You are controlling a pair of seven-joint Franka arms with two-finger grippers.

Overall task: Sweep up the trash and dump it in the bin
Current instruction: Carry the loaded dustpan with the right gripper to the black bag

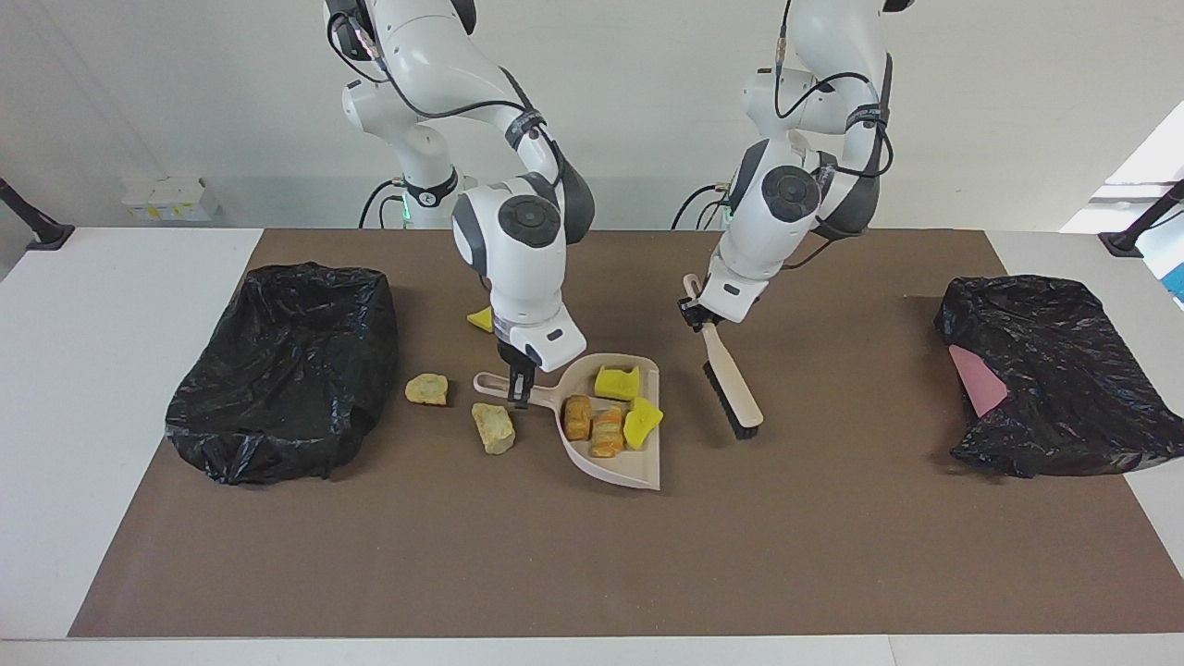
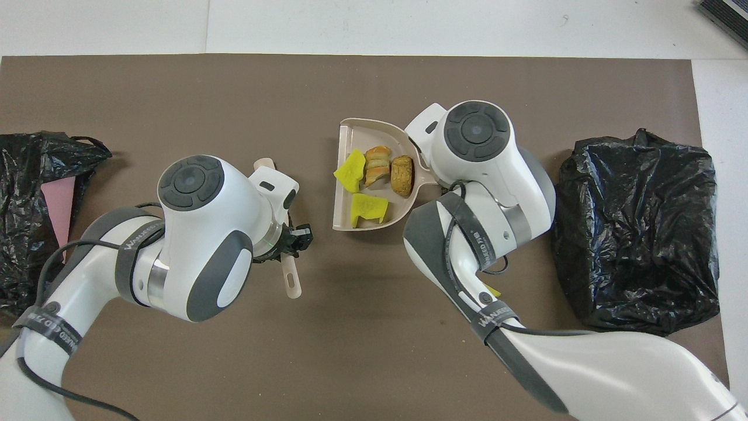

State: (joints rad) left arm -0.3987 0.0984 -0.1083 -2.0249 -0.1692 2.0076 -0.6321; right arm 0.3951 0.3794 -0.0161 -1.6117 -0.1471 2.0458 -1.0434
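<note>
The right gripper (image 1: pixel 519 396) clamps the dustpan (image 1: pixel 618 467) handle, four trash pieces (image 1: pixel 608 421) loaded in the pan for dumping, while the left gripper (image 1: pixel 693 317) holds the brush (image 1: pixel 732 398) clear.

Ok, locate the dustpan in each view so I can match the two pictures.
Facing view: the dustpan sits mid-table, its handle held by the right gripper.
Overhead view: the dustpan lies just above centre, its handle hidden under the right arm.
Shared landmark: the two yellow sponge pieces lying in its tray in both views.
</note>
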